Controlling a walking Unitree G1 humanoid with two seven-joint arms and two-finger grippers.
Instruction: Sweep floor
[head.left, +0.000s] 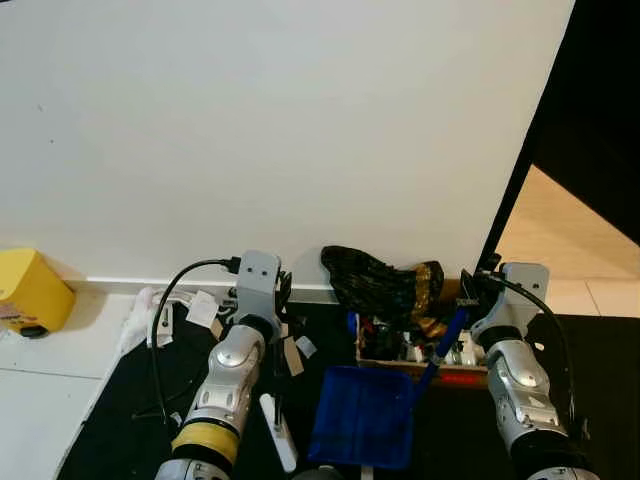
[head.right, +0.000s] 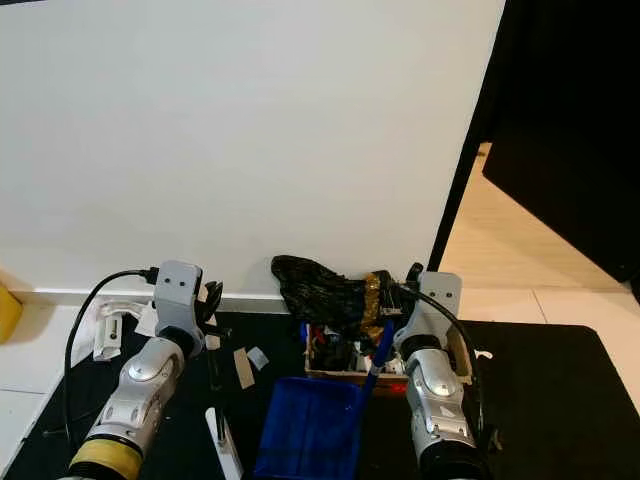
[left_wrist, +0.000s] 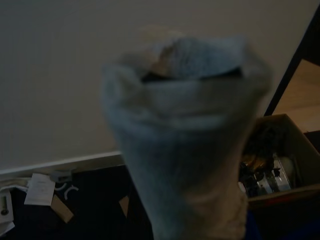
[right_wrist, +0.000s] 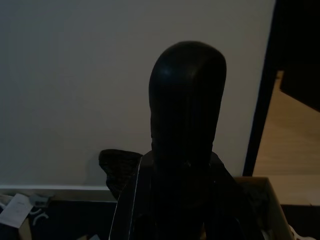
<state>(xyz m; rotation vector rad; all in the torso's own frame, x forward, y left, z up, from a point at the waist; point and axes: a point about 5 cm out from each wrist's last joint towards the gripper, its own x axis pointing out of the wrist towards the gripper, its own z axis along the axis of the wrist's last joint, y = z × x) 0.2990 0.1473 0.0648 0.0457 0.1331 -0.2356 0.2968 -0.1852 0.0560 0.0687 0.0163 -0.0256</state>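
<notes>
Far left, a yellow box (head.left: 30, 290) sits against the wall, and paper scraps (head.left: 203, 308) lie scattered on the dark mat (head.left: 120, 420) just ahead of the left gripper (head.left: 268, 300), the nearer arm to that litter. Whether that gripper is clenched cannot be told; in its wrist view a pale, blurred shape blocks the fingers. A white broom head on a dark stick is beside the left forearm, its long axis running toward the robot. In the middle, the blue dustpan (head.left: 363, 415) rests flat, its handle slanting up toward the right gripper (head.left: 470, 292), which appears to grip it, though the fingers are too dark to be sure. Behind stands a cardboard box (head.left: 420, 350) with a black bag (head.left: 375, 278).
</notes>
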